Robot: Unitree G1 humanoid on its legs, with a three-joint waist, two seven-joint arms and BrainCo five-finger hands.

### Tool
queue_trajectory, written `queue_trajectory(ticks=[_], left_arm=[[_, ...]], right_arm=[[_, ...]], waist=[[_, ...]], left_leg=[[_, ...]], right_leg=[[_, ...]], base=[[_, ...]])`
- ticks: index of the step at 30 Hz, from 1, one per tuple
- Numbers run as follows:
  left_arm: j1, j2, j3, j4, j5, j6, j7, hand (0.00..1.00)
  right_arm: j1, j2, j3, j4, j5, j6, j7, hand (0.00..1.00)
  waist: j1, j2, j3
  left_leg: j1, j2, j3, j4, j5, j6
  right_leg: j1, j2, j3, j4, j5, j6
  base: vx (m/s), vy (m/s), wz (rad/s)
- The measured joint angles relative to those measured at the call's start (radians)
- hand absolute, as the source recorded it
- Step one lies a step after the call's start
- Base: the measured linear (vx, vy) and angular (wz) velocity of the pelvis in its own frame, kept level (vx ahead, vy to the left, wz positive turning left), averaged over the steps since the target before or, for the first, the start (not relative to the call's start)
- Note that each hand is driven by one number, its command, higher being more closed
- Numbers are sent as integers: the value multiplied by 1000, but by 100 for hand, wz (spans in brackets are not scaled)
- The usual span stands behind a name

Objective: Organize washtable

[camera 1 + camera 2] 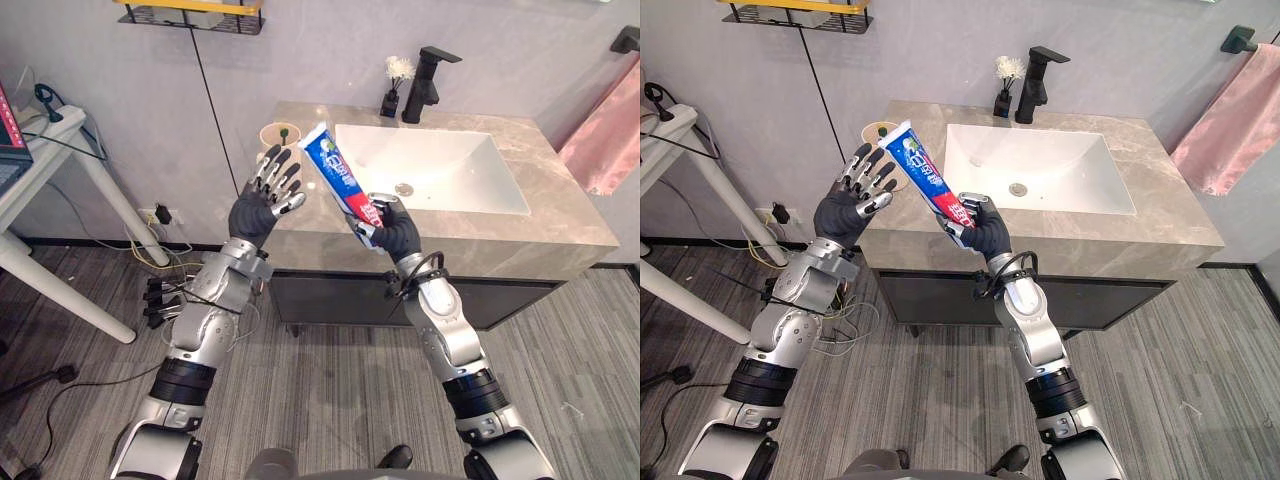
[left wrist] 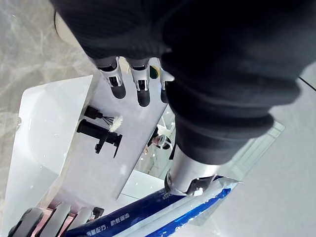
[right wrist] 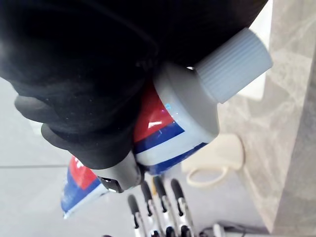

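My right hand (image 1: pixel 395 232) is shut on the cap end of a blue, white and red toothpaste tube (image 1: pixel 335 175), held in the air over the front left of the washtable (image 1: pixel 560 215). The tube slants up and to the left; its white ribbed cap (image 3: pixel 234 57) sticks out past the palm. Just left of the tube, my left hand (image 1: pixel 262 205) is raised and open with its fingers spread. Its thumb (image 2: pixel 190 182) is close to the tube's middle; they do not touch. A beige cup (image 1: pixel 281 133) stands on the back left corner.
A white basin (image 1: pixel 440 165) is set into the stone top, with a black faucet (image 1: pixel 425 85) and a small black vase (image 1: pixel 392 98) behind it. A pink towel (image 1: pixel 610 140) hangs at the right. A white table (image 1: pixel 50 150) stands at the left and a wall shelf (image 1: pixel 190 12) hangs above.
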Motion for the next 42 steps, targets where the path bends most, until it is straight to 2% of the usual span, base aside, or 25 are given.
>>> queue_trajectory(ticks=[8,13,15,28,29,32,42], left_arm=[[58,1,-30,-31,-112,15,0,0],[59,0,-72,-38,-116,18,0,0],[60,0,-87,-73,-116,34,-1,0],[60,1,-156,-101,-113,37,-3,0],[60,3,-158,-101,-112,37,-3,100],[59,12,-170,-101,-111,40,-5,100],[57,11,-171,-101,-91,52,1,100]], right_arm=[[0,18,4,-6,-7,0,-1,100],[0,27,35,-13,-5,2,8,100],[0,27,60,-32,-4,4,16,100],[48,35,147,-14,34,12,76,100],[55,37,154,4,35,13,80,100],[76,34,169,11,32,20,92,100],[94,20,175,15,24,-1,97,100]], waist=[[1,0,0],[-1,-2,-1],[-2,-2,-1],[-11,-9,-19],[-23,-10,-20],[-27,-10,-20],[-29,-10,-20]], left_leg=[[0,0,-1,-2,0,0],[0,0,-4,-1,0,0],[-1,-1,-9,-1,0,0],[0,-13,-23,-5,2,4],[-1,-14,-23,-5,3,4],[-1,-14,-23,-5,3,5],[-1,-14,-22,-5,3,5]], right_leg=[[1,0,-1,0,0,0],[1,0,-5,0,-2,-3],[3,0,-11,0,-3,-4],[14,-12,-28,0,-3,-3],[14,-13,-28,0,-2,-3],[13,-13,-28,0,-2,-3],[13,-14,-28,1,-2,-2]], base=[[0,0,0],[0,0,1],[0,0,5],[0,31,4],[-18,46,0],[-7,21,0],[0,19,0]])
